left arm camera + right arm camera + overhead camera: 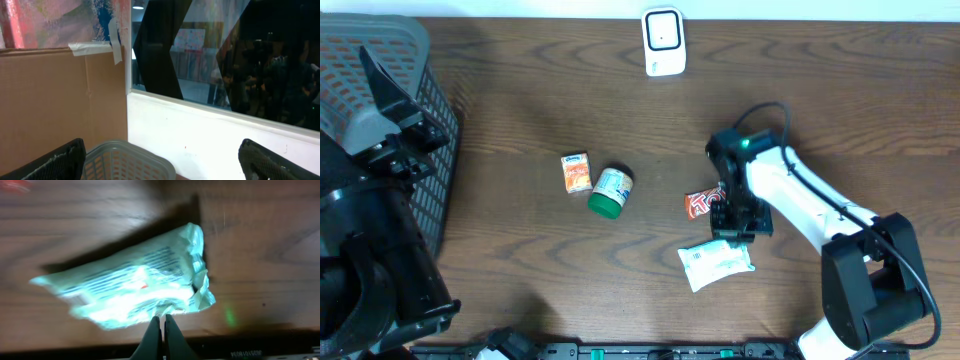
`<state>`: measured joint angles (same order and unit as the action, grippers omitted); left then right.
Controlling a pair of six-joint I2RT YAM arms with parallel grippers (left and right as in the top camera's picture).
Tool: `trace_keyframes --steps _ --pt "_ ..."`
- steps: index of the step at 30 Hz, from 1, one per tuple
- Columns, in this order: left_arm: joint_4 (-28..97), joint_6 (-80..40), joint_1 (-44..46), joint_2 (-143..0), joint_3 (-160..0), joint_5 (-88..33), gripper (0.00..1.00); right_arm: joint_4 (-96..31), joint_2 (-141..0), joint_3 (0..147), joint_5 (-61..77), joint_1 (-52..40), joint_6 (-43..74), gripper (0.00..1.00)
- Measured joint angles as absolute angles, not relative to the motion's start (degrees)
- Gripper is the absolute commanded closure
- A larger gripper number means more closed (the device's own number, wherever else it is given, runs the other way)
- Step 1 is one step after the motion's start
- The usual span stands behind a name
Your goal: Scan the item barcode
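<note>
Your right tool [161,328] sits pinched shut at the edge of the packet [717,264] held near-right just above the surface, likely to set it down on the table soon, while your left tool [161,145] waits wide over the basket [380,60].

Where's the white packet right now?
In the overhead view, the white packet sits toward the right front of the table, at the right gripper's shut fingertips, with the red snack packet just behind it.
</note>
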<state>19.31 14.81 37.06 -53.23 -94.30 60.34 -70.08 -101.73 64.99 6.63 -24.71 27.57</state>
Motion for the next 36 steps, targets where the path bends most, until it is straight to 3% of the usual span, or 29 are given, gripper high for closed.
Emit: trace_keyframes --steps 8,24,29,31,34,35,36 --pt "19.33 14.81 37.06 -53.23 -94.30 60.34 0.02 -60.07 -100.99 56.10 8.82 -25.93 29.21 0.99" --pt "19.31 14.81 37.06 -53.23 -94.30 60.34 0.02 -37.54 -99.59 54.70 18.59 -29.06 38.72 0.99" --pt "19.31 14.81 37.06 -53.23 -94.30 60.34 0.02 -40.66 -100.09 56.55 19.00 -29.06 39.66 0.99" --pt "19.31 14.81 37.06 -53.23 -94.30 60.34 0.02 -43.97 -100.05 58.46 18.63 -29.06 39.44 0.84" --pt "19.31 14.81 37.06 -53.23 -94.30 60.34 0.02 -47.09 -98.30 61.25 18.33 -29.06 38.54 0.12" --pt "19.29 14.81 37.06 -53.23 -94.24 60.34 0.02 -47.57 -97.01 61.71 18.28 -29.06 38.24 0.01" --pt "19.31 14.81 37.06 -53.23 -94.11 60.34 0.02 -48.27 -95.11 62.11 18.26 -29.02 37.80 0.01"
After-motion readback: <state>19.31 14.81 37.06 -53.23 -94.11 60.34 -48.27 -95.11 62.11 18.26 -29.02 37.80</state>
